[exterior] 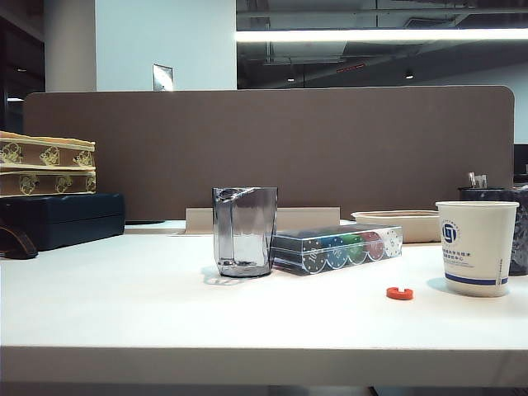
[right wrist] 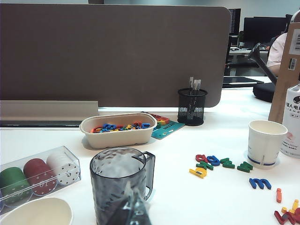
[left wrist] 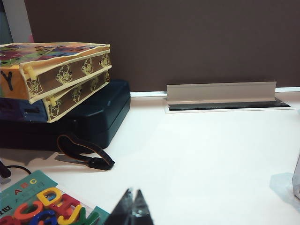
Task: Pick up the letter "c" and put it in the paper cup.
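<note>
Letter "c" point(exterior: 399, 293) lies flat on the white table point(exterior: 165, 322) in the exterior view, just beside the paper cup point(exterior: 476, 247) at its 8 o'clock, not touching. A grey plastic cup point(exterior: 243, 231) and a clear box of poker chips point(exterior: 337, 248) stand near the centre, at about 10 o'clock from the letter.

Left wrist view: the left gripper point(left wrist: 132, 209) shows closed, tips together, above bare table, colourful letters point(left wrist: 44, 208) at its 9 o'clock.

Right wrist view: the right gripper point(right wrist: 135, 210) is closed, empty, in front of a dark translucent cup point(right wrist: 123, 180). A tray of letters point(right wrist: 118, 129) sits at 12 o'clock from it.
</note>
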`<state>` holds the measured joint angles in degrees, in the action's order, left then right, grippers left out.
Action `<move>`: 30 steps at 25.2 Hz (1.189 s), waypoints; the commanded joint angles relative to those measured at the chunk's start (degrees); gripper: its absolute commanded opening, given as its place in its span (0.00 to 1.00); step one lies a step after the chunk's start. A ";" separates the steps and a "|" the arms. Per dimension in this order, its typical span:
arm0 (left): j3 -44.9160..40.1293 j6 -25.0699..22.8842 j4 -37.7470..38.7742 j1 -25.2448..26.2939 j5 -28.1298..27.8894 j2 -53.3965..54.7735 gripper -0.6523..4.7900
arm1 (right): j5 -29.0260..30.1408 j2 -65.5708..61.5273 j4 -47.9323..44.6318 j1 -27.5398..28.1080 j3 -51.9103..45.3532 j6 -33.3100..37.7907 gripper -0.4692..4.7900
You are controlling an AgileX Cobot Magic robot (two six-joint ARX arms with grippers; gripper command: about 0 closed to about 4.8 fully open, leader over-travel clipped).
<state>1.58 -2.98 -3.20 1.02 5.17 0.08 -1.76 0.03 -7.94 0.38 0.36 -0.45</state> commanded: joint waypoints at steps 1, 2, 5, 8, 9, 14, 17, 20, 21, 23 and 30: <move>0.24 0.00 -0.46 0.07 0.04 0.02 0.11 | -0.26 -0.02 -0.87 0.04 -0.26 0.26 0.09; 0.24 0.00 -0.46 0.07 0.04 0.02 0.11 | -0.26 -0.02 -0.90 0.07 -0.26 0.26 0.09; 0.24 0.00 -0.46 0.07 0.04 0.02 0.11 | -0.24 -0.02 -0.94 0.04 -0.26 0.26 0.09; 0.24 0.00 -0.46 0.07 0.04 0.02 0.11 | -0.24 -0.02 -0.92 0.04 -0.26 0.26 0.09; 0.24 0.00 -0.46 0.07 0.04 0.02 0.11 | -0.24 -0.02 -0.92 0.04 -0.26 0.26 0.09; 0.24 0.00 -0.46 0.07 0.04 0.02 0.11 | 0.46 -0.02 -1.38 0.00 -0.26 0.33 0.09; 0.24 0.00 -0.46 0.07 0.02 0.02 0.11 | 0.63 -0.02 -3.28 -0.02 -0.26 3.96 0.09; 0.24 0.00 -0.46 0.07 0.02 0.02 0.11 | 0.61 -0.02 -3.65 -0.02 -0.24 3.87 0.09; 0.24 0.00 -0.46 0.07 0.04 0.02 0.11 | 0.59 -0.02 -3.61 0.00 -0.24 3.87 0.09; 0.24 -0.02 -0.46 0.07 0.02 0.02 0.11 | 0.55 -0.02 -3.78 0.00 -0.24 3.87 0.09; 0.24 -0.02 -0.59 0.07 -0.04 0.02 0.11 | 0.59 -0.02 -5.62 -0.02 -0.24 3.87 0.09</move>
<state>1.58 -2.98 -3.20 1.02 5.17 0.08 -1.34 0.03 -12.38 0.36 0.36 3.20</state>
